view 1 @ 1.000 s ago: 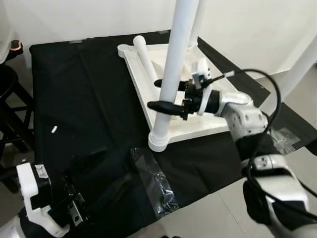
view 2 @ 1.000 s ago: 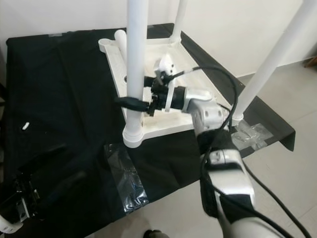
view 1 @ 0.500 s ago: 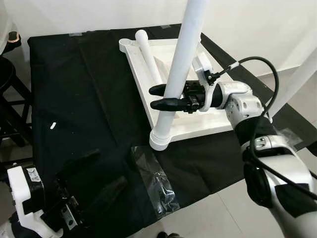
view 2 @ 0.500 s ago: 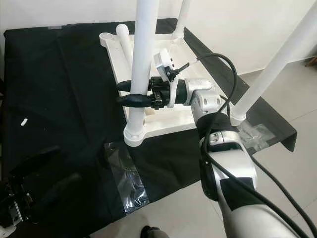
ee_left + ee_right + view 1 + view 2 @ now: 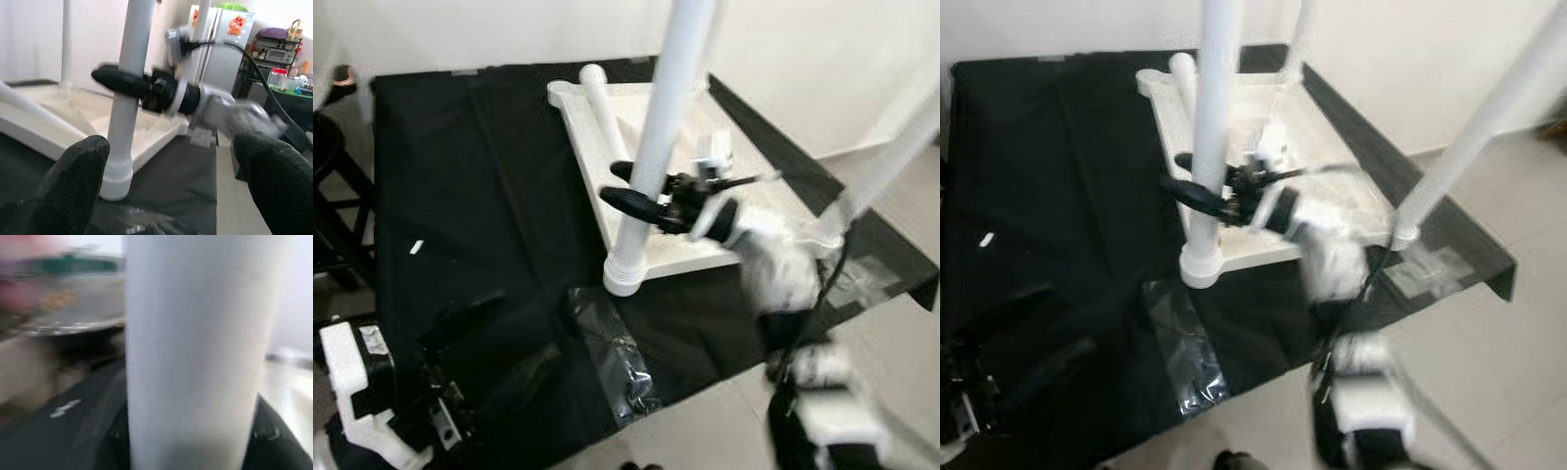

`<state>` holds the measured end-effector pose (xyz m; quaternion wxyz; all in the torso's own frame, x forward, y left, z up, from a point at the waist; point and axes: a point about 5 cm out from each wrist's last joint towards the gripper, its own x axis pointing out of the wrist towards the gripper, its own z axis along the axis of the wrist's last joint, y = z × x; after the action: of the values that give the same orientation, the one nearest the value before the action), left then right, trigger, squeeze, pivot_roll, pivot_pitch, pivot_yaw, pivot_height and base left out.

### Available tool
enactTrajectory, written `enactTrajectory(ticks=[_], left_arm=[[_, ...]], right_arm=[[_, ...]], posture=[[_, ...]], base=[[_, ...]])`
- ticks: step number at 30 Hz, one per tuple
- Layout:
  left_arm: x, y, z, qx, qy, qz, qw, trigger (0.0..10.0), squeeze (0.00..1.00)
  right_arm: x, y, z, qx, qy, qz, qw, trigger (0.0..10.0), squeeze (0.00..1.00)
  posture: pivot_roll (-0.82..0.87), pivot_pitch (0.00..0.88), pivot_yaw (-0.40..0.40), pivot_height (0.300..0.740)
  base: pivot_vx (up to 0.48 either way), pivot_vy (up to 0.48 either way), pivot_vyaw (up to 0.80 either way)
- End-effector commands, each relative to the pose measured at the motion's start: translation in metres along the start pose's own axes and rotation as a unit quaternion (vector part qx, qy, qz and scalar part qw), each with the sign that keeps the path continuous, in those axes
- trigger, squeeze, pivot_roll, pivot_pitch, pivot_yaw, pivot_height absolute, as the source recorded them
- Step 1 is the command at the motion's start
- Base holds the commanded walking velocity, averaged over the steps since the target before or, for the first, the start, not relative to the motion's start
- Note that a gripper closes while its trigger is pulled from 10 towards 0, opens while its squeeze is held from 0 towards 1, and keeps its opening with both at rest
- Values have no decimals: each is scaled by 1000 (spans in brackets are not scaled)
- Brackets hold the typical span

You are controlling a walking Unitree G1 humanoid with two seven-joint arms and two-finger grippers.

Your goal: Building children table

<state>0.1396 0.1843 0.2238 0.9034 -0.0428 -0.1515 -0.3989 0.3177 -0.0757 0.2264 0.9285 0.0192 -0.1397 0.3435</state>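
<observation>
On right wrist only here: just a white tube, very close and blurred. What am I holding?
Observer: The right gripper has one finger on each side of an upright white table leg, above its base.
Operator: Base seated?
Observer: It stands in the near corner socket of the upside-down white tabletop.
Operator: Other legs?
Observer: One loose leg lies on the tabletop; another upright leg stands at the right corner.
Operator: Left arm?
Observer: The left gripper is well above the black cloth, open.

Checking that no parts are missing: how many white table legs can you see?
4. One leg stands at the near corner of the upturned tabletop, between the right gripper fingers; one at the right corner; one at the back; one lies loose on the tabletop.
</observation>
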Motion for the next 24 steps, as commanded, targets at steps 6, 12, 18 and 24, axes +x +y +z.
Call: enactTrajectory(ticks=[6, 12, 18, 24], left_arm=[[5, 3, -5, -9, 6, -11, 1000, 10000, 0], [7, 7, -4, -1, 2, -12, 1000, 10000, 0], [10, 8, -5, -2, 0, -16, 1000, 10000, 0], [10, 4, -5, -5, 1, -16, 1000, 10000, 0]], right_arm=[[-12, 23, -42, -14, 111, -73, 991, 0, 0], [-3, 17, -32, -27, 107, -110, 988, 3294, 0], [-6, 1, -25, -16, 118, -85, 989, 10000, 1000], [1, -38, 8, -10, 66, 76, 995, 10000, 1000]], posture=[[166, 174, -121, 740], [166, 160, -126, 740], [155, 158, -120, 740], [160, 173, -130, 740]], base=[[0, 0, 0], [0, 0, 0], [0, 0, 0], [0, 0, 0]])
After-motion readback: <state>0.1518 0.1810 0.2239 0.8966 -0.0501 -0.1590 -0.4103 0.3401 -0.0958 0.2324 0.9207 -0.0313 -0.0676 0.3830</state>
